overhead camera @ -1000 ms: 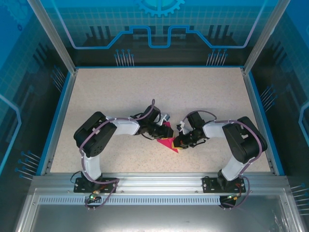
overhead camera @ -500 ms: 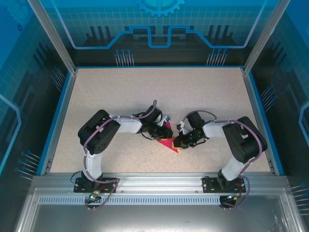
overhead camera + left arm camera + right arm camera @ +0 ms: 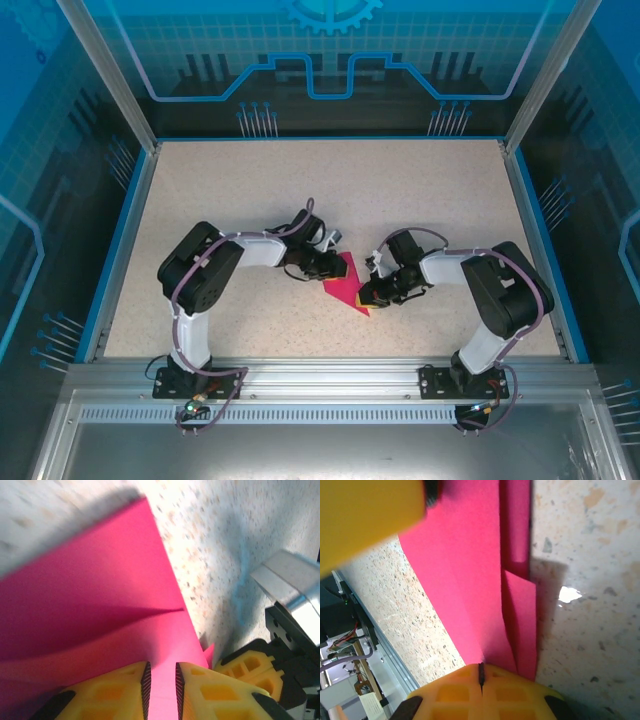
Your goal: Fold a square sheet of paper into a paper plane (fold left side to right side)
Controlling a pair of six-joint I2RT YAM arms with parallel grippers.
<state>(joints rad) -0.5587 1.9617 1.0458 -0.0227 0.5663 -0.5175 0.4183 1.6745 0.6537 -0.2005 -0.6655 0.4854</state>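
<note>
Sliding back toward its own side, the left gripper [image 3: 324, 267] has uncovered more of the pink paper [image 3: 346, 284] — a creased triangle — with its fingers narrowed to a slit. The right gripper [image 3: 369, 296], closed tight, sits at the paper's right edge, so the fold looks pressed.

The square sheet of paper [image 3: 90, 595] is thin magenta paper, matt and smooth, with sharp creases. The table [image 3: 420, 190] has a hard, speckled beige top, like stone or laminate. It is mostly matt, though it gives one small bright reflection in the right wrist view. The left gripper [image 3: 161, 680] has fingers [image 3: 215, 695] of yellow moulded plastic, smooth with a light sheen, and black ribbed pads [image 3: 146, 680] on their inner edges. The right gripper [image 3: 481, 674] looks to be of the same plastic. The rail [image 3: 330, 375] at the near edge is bare silvery metal with a satin finish. The arm shells [image 3: 255, 252] are smooth white plastic.
</note>
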